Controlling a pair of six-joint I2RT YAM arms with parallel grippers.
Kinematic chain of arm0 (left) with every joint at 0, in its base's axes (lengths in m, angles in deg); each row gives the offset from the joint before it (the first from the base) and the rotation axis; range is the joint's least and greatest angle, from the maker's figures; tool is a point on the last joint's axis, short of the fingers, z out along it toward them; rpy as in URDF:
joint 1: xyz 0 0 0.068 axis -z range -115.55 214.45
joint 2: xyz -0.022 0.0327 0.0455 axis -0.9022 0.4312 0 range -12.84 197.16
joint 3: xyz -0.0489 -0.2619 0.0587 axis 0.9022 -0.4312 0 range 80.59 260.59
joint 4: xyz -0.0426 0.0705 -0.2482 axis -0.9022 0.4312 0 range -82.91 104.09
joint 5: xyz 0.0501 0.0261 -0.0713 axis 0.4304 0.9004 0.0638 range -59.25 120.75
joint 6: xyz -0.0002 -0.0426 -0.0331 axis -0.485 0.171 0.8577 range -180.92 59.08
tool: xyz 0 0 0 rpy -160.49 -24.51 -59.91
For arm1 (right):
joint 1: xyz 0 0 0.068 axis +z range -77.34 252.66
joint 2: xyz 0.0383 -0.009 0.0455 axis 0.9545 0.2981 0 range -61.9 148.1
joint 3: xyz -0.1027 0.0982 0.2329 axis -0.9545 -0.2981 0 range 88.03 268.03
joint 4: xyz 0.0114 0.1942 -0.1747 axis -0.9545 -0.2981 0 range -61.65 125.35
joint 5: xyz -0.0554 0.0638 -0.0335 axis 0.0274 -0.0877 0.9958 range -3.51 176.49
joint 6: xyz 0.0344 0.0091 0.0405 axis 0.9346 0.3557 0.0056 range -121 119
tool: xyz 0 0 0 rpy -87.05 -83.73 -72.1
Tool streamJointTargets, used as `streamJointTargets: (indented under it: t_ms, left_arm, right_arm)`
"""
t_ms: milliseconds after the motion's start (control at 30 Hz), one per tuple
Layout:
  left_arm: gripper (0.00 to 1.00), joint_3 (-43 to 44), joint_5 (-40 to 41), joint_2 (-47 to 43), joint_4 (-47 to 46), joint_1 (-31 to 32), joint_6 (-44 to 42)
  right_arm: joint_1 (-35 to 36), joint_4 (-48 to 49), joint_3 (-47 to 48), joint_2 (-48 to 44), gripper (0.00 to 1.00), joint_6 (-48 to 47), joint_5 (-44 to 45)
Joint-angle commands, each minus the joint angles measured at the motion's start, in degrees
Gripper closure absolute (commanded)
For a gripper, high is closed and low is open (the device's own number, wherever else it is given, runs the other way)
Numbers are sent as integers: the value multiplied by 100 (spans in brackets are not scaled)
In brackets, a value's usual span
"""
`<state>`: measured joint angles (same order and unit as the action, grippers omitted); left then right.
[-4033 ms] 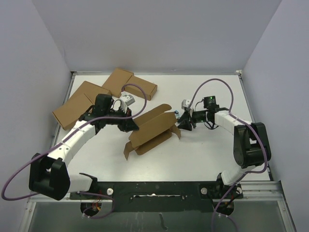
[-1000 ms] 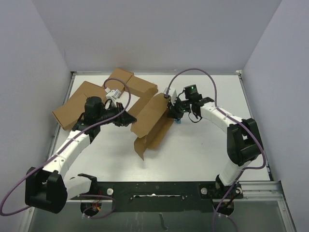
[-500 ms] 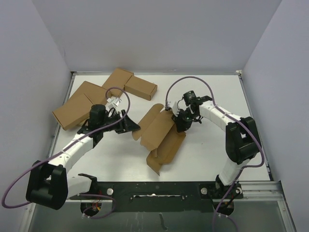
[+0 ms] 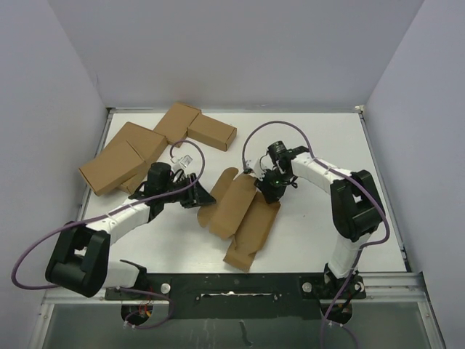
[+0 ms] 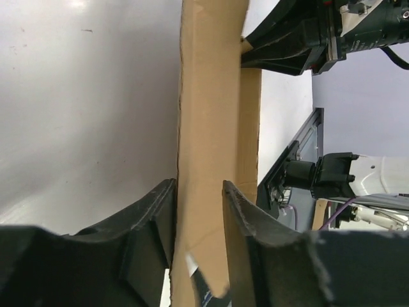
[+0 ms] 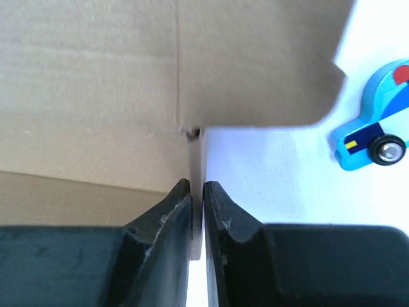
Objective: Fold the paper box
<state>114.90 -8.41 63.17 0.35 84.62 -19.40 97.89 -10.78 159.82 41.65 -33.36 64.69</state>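
The paper box (image 4: 243,214) lay partly folded, with panels standing up, in the middle of the white table (image 4: 327,225), a long brown cardboard piece running slantwise from near the front edge toward the centre, with flaps sticking out at its far-left end. The right gripper (image 4: 268,192) met it at its far-right edge. In the right wrist view its fingers (image 6: 166,217) were pressed almost together, pinching the thin edge of an upright flap, and the broad cardboard panel filled the view behind them. The left gripper (image 4: 206,198) reached in low from the left to the box's left flap. In the left wrist view its fingers (image 5: 156,211) stood spread on either side of a cardboard strip, and it was not clear whether the pads touched it. Just beside the pinched flap, on the bare table, a small blue toy car (image 6: 370,137) showed in the right wrist view. Well apart from the box, four closed brown cartons (image 4: 123,161) sat clustered at the far-left corner of the table.
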Motion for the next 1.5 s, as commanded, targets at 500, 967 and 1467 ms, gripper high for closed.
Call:
streamJointTargets:
  t_ms: [500, 967, 1467]
  left_arm:
    - [100, 45, 144, 356, -413, 41, -205]
    - [100, 225, 207, 318, -156, 32, -452]
    - [100, 584, 207, 451, 193, 23, -807]
  right_arm:
    - [274, 481, -163, 47, 75, 45, -55]
    - [685, 1195, -438, 12, 100, 276, 1887]
    - [329, 668, -262, -314, 69, 164, 16]
